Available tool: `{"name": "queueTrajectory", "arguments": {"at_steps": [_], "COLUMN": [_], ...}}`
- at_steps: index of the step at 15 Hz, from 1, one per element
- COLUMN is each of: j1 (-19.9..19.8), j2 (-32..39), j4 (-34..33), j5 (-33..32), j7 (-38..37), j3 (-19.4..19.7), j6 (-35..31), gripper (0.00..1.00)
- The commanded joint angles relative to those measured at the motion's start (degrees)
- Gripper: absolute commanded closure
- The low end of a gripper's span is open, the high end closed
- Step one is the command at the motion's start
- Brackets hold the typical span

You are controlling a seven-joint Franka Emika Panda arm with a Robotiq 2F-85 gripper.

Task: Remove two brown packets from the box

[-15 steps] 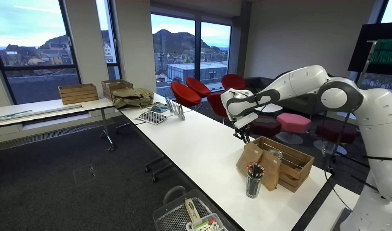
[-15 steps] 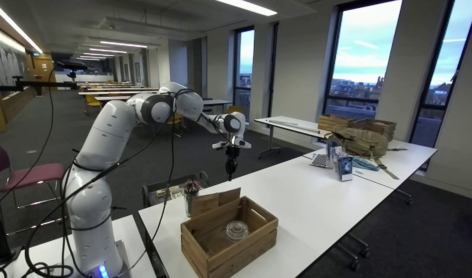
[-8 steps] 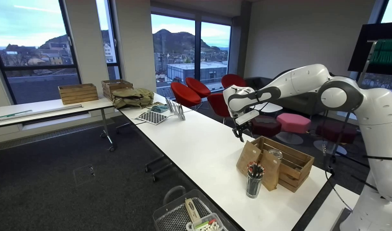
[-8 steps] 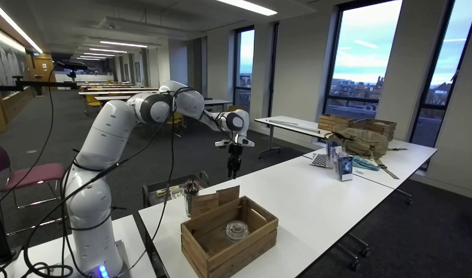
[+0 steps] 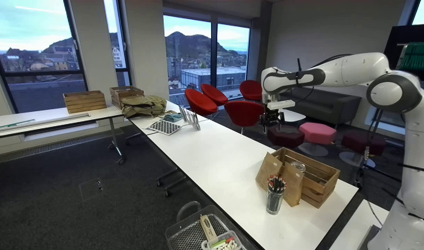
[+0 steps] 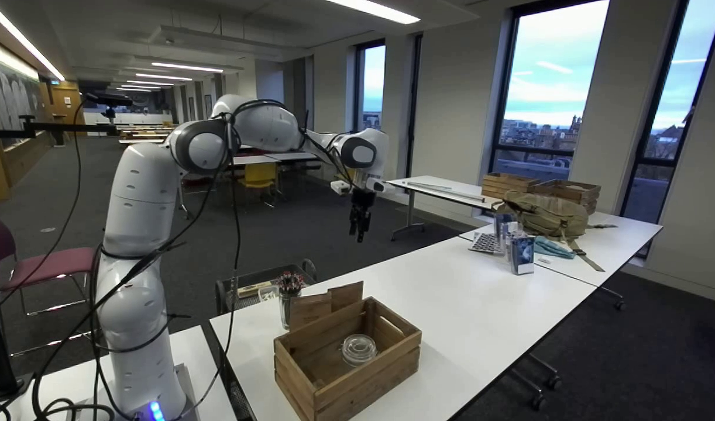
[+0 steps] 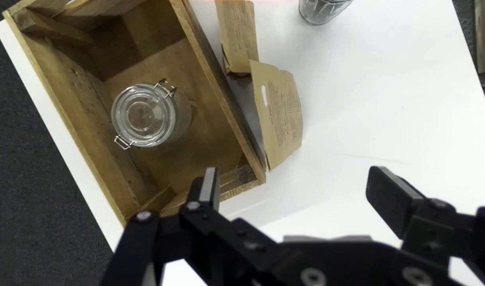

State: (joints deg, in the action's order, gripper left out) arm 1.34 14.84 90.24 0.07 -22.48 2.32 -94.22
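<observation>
Two brown packets stand on the table outside the box, along its long side. One brown packet (image 5: 268, 168) is at the end farther from the robot's base, turned at a slant in the wrist view; the second brown packet (image 5: 293, 182) is beside it, nearer the base. The box (image 6: 369, 386) is a wooden crate with a clear lidded jar (image 7: 145, 115) inside and no packet showing in it. My gripper (image 7: 293, 178) hangs well above the table past the crate's far end, its jaws wide apart with nothing between them, apart from both packets.
A glass of pencils (image 5: 274, 199) stands close in front of the packets. Against the table's edge is a black mesh trolley (image 5: 187, 236) with small items. Farther along the table lie a green backpack (image 5: 144, 106), a checkered board (image 5: 165, 127) and small upright cards (image 6: 522, 254).
My gripper has opened, then risen and drawn back from above the packets. The farther packet's top has shifted slightly; the box, jar and pencil glass have stayed put.
</observation>
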Motion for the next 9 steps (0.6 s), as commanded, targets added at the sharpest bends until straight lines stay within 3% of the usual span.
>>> {"name": "queueTrajectory", "arguments": {"at_steps": [1, 6, 7, 8, 9], "j1": [-2.75, -5.49, -5.88, -5.37, -5.70], "j2": [-11.22, -18.20, -18.23, -14.85, -15.46], "j4": [11.18, 22.92, 23.26, 18.37, 19.67], "j5": [-0.10, 0.50, 1.55, 0.07, 0.25], "j7": [5.24, 9.74, 8.90, 7.40, 7.42], "j3": [1.67, 3.60, 3.84, 3.32, 3.45], "j6": [-7.01, -24.37, -21.96, -20.02, -19.96], "gripper": [0.00, 0.00, 0.00, 0.00, 0.00]}}
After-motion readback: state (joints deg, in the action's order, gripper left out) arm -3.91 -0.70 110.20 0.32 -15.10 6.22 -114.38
